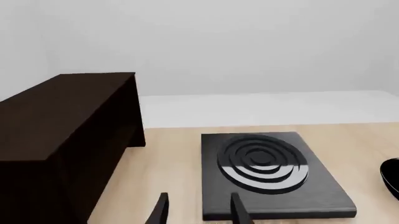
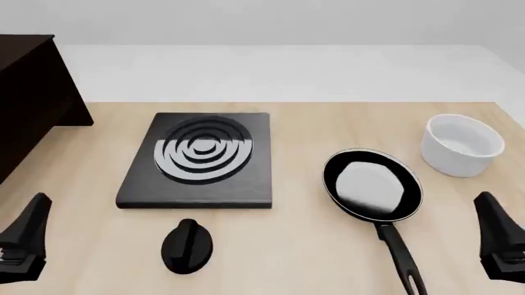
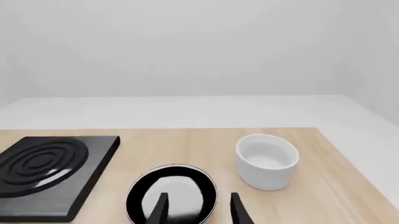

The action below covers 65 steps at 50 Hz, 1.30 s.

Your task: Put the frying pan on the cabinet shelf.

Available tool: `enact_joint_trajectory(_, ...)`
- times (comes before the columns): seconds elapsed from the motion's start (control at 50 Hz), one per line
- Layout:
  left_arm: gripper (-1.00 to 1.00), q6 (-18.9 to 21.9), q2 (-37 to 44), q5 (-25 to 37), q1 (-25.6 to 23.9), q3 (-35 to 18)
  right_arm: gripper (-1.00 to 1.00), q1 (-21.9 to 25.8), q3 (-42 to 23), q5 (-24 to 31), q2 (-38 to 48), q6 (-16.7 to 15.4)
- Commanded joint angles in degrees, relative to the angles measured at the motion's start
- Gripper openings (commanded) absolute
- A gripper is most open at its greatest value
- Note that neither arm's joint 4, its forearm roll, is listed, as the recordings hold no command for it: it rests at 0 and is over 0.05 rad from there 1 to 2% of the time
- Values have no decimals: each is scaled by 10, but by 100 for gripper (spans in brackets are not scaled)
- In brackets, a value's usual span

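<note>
The frying pan lies on the table right of centre, black with a pale inside, its long handle pointing toward the near edge. It also shows in the right wrist view, where the frying pan sits just beyond the open right gripper. In the front view the right gripper stands at the near right, apart from the pan. The dark cabinet stands at the far left; only its top and side panels show, and the shelf itself is hidden. The left gripper is at the near left, open and empty, facing the cabinet.
A square black stove plate with grey rings lies mid-table, between the cabinet and the pan. A black knob sits in front of it. A white bowl stands at the right, just beyond the pan.
</note>
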Motion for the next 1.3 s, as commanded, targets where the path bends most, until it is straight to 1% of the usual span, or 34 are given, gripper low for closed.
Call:
enact_joint_trajectory(0.02, 100, 10, 3, 3, -8, 0, 100, 22, -7, 5, 0, -6)
enact_joint_trajectory(0.04, 100, 3, 2, 1, -5, -1, 100, 21, -10, 9, 2, -7)
enact_joint_trajectory(0.08, 100, 15, 0, 5, -11, -8, 100, 17, -22, 16, 3, 1)
enact_joint_trajectory(0.12, 100, 18, 0, 16, -12, -21, 100, 15, -34, 29, 1, -4)
enact_joint_trajectory(0.16, 100, 54, 0, 22, -2, -28, 100, 12, -40, 34, 0, 0)
enact_joint_trajectory(0.24, 100, 0, -1, 54, -5, -59, 100, 3, -55, 52, 1, -2)
enact_joint_trajectory(0.36, 100, 12, -1, 93, -24, -89, 100, -21, -131, 109, 0, -2)
enact_joint_trajectory(0.38, 100, -2, -1, 111, -16, -97, 100, -26, -142, 117, 0, -3)
enact_joint_trajectory(0.4, 100, -32, 0, 123, -18, -108, 100, -23, -150, 130, 0, -11)
enact_joint_trajectory(0.42, 100, -40, 0, 133, -23, -118, 100, -21, -153, 137, 0, -13)
enact_joint_trajectory(0.52, 100, -38, -1, 174, -29, -167, 100, -15, -191, 173, 13, -7)
enact_joint_trajectory(0.6, 100, -48, 0, 213, -62, -183, 100, 1, -233, 204, 32, 13)
enact_joint_trajectory(0.66, 100, -44, 0, 221, -61, -194, 100, 8, -267, 226, 54, 6)
enact_joint_trajectory(0.68, 100, -56, 8, 230, -58, -190, 100, 16, -273, 236, 83, 7)
enact_joint_trajectory(0.7, 100, -63, 18, 227, -54, -187, 100, 33, -279, 243, 93, -8)
enact_joint_trajectory(0.74, 100, -80, 26, 226, -53, -190, 100, 40, -290, 258, 99, -25)
enact_joint_trajectory(0.76, 100, -70, 24, 227, -55, -195, 100, 38, -297, 266, 115, -25)
enact_joint_trajectory(0.8, 100, -72, 51, 223, -70, -199, 100, 36, -326, 291, 127, 19)
enact_joint_trajectory(0.82, 100, -79, 60, 220, -71, -202, 100, 57, -339, 301, 130, 0)
enact_joint_trajectory(0.84, 100, -88, 84, 217, -65, -203, 100, 69, -344, 312, 152, -2)
enact_joint_trajectory(0.9, 100, -88, 97, 214, -78, -215, 100, 62, -367, 337, 174, 16)
enact_joint_trajectory(0.92, 100, -83, 98, 220, -72, -234, 100, 84, -381, 358, 189, 5)
enact_joint_trajectory(0.96, 100, -127, 117, 221, -84, -243, 100, 92, -396, 387, 204, 23)
enact_joint_trajectory(0.98, 100, -124, 126, 218, -77, -248, 100, 90, -402, 403, 212, 49)
enact_joint_trajectory(1.02, 100, -79, 136, 214, -87, -263, 100, 104, -427, 429, 224, 45)
enact_joint_trajectory(1.04, 100, -75, 152, 209, -90, -269, 100, 101, -442, 446, 230, 71)
enact_joint_trajectory(1.1, 100, -108, 162, 201, -92, -280, 100, 116, -466, 476, 254, 75)
enact_joint_trajectory(1.14, 100, -117, 173, 188, -89, -274, 100, 128, -472, 499, 271, 105)
enact_joint_trajectory(1.16, 100, -101, 170, 189, -93, -272, 100, 157, -466, 510, 286, 138)
enact_joint_trajectory(1.18, 100, -102, 159, 195, -87, -274, 100, 176, -452, 516, 295, 154)
enact_joint_trajectory(1.22, 100, -119, 145, 202, -80, -267, 100, 179, -454, 524, 309, 122)
enact_joint_trajectory(1.26, 100, -127, 134, 211, -78, -260, 100, 172, -446, 533, 316, 131)
enact_joint_trajectory(1.28, 100, -122, 126, 216, -77, -257, 100, 185, -443, 539, 323, 131)
enact_joint_trajectory(1.3, 100, -120, 116, 222, -80, -253, 100, 196, -440, 546, 326, 150)
